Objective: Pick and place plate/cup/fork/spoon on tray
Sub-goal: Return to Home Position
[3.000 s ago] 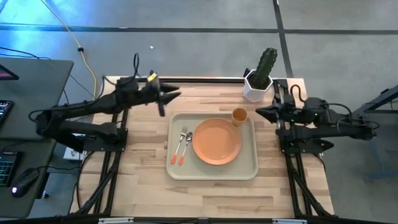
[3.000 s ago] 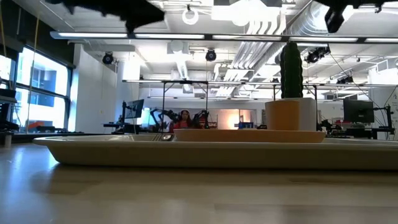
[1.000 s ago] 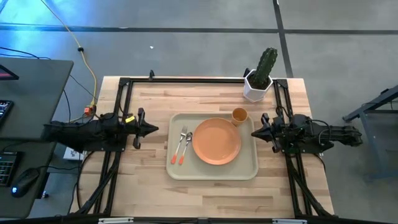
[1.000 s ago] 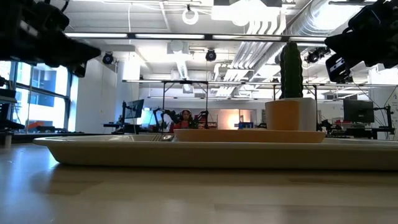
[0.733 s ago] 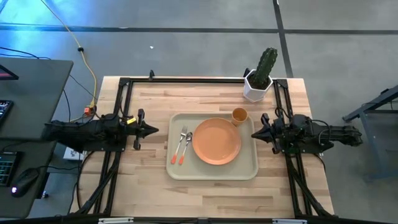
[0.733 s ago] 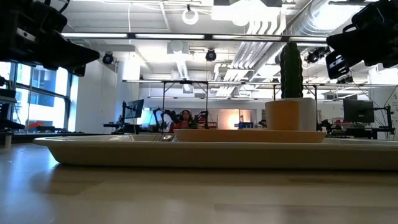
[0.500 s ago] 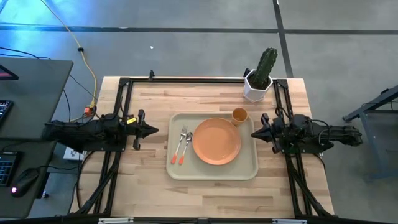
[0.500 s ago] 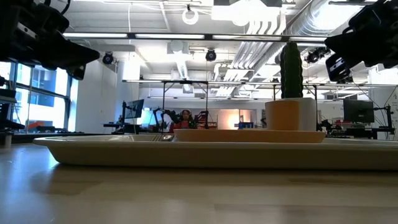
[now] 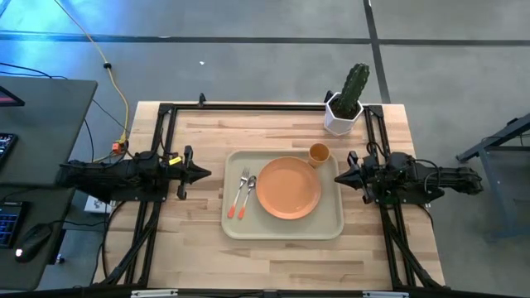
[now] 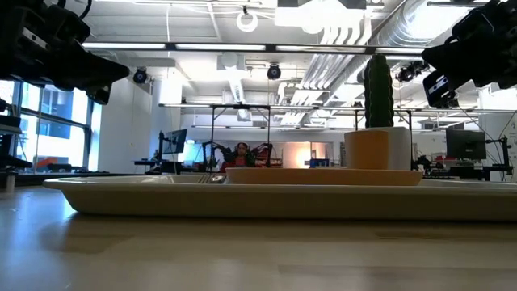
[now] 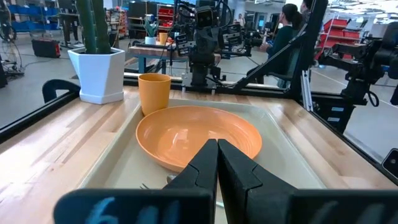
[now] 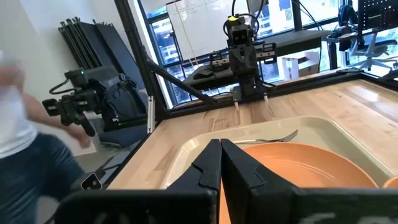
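Everything already sits on the tray (image 9: 331, 228): plate (image 9: 288, 188) central, cup (image 9: 319, 153) at one o'clock, fork (image 9: 234, 197) and spoon (image 9: 246, 195) at nine, so the left pincer (image 9: 204, 173) and right pincer (image 9: 339, 177) flank it above the worktop (image 9: 199, 248), fingers pressed together, seemingly parked.

On the tray (image 9: 283, 229) the plate (image 9: 288, 188) sits centre, fork (image 9: 243, 187) and spoon (image 9: 247, 194) to its left, cup (image 9: 319, 154) behind it on the right.

Both arms lie low and level, pointing inward; the left gripper (image 9: 204, 173) and right gripper (image 9: 338, 177) are closed, empty.
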